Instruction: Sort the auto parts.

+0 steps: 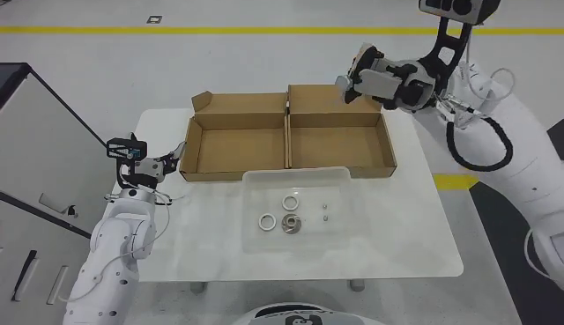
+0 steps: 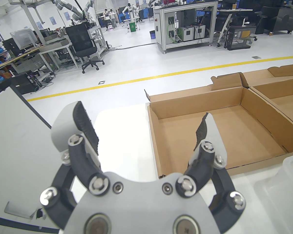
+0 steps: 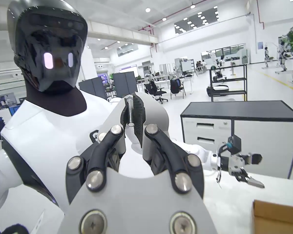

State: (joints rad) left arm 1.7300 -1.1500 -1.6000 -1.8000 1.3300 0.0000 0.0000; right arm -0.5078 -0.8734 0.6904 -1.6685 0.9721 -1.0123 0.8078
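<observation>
Right claw point(image 3: 133, 109) is clenched on a silver threaded steel bolt point(image 3: 130, 113), long axis along the claw, poised above the far rim of the right-hand brown cardboard box point(image 1: 339, 147). The drop spot looks just inward. Left claw point(image 2: 144, 127) hangs released over the white tabletop point(image 1: 405, 237).

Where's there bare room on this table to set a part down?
The left box and the right box, both cardboard, have bare floors. The tabletop is bare either side of the clear tray. The tray's middle is crowded: white rings, a metal part, small bits. The right gripper, shut on a bolt, hangs over the right box's far edge.
</observation>
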